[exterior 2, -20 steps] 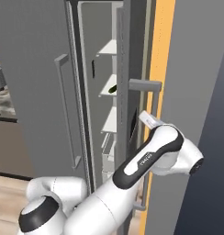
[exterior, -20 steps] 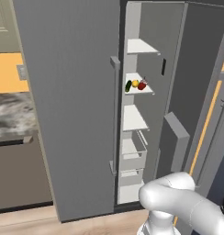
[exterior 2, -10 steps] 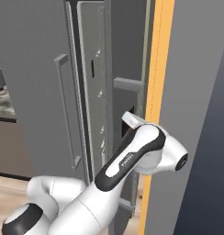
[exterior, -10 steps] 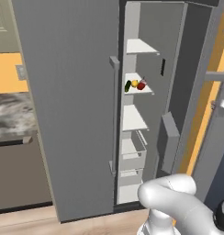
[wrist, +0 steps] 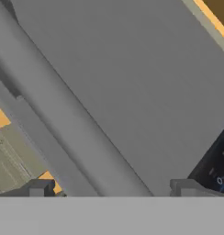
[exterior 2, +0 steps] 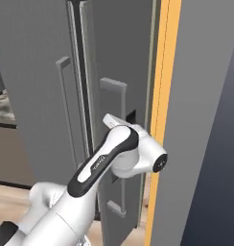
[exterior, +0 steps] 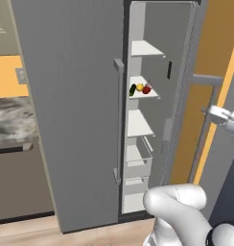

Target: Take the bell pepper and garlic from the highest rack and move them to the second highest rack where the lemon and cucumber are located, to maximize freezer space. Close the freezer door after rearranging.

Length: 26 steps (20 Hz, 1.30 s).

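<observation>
From the left base view you see the freezer [exterior: 138, 120] open, the lemon [exterior: 139, 87] on its second-highest shelf between a dark green piece and a red one, and a wide opening beside the freezer door [exterior: 179, 96]. From the right base view the arm crowds that door's outer face. In the hand view your gripper [wrist: 111, 187] is spread wide and empty, its fingertips [wrist: 39, 187] straddling the door's bar handle [wrist: 63, 142].

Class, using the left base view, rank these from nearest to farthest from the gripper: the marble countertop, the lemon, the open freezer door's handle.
From the open gripper, at the right:
1. Freezer door's handle, right beside the gripper.
2. Lemon, on the second highest rack, mid-picture.
3. Marble countertop, far left, beyond the shut door.
</observation>
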Motion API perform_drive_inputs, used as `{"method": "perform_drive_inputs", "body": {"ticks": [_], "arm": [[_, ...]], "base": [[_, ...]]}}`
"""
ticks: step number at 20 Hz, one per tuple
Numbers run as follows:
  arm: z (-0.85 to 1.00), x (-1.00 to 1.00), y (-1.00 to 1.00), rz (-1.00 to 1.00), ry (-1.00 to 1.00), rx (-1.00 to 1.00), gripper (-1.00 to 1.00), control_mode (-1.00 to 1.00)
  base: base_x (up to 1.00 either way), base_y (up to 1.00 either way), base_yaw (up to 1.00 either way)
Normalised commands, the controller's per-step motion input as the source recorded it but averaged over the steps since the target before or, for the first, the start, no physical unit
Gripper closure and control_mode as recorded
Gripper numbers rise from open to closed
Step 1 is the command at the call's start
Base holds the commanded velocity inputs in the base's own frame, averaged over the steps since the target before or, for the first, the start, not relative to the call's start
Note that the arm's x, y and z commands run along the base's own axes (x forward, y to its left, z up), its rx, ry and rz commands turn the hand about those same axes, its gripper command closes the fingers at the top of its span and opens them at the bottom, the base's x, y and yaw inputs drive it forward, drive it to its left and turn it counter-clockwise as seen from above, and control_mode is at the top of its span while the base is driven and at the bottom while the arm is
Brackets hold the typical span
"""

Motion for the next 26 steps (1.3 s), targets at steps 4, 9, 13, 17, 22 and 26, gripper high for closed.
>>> {"method": "perform_drive_inputs", "body": {"ticks": [4,9,13,17,22,26], "arm": [[0.00,0.79,1.00,0.00,0.00,-0.04,-1.00,-1.00],[0.00,0.95,1.00,0.00,0.00,-0.04,-1.00,-1.00],[0.00,1.00,0.92,0.00,0.00,-0.06,-1.00,-1.00],[0.00,0.96,0.75,-0.04,0.00,-0.09,-1.00,-1.00],[0.01,0.83,0.60,-0.05,0.03,-0.08,-1.00,-1.00],[0.09,0.69,0.47,-0.06,0.09,-0.04,-1.00,-1.00]], "base": [[0.00,0.00,0.00],[0.00,0.00,0.00],[0.00,0.00,0.00],[0.00,0.00,0.00],[0.00,0.00,0.00],[0.00,0.00,0.00]]}}
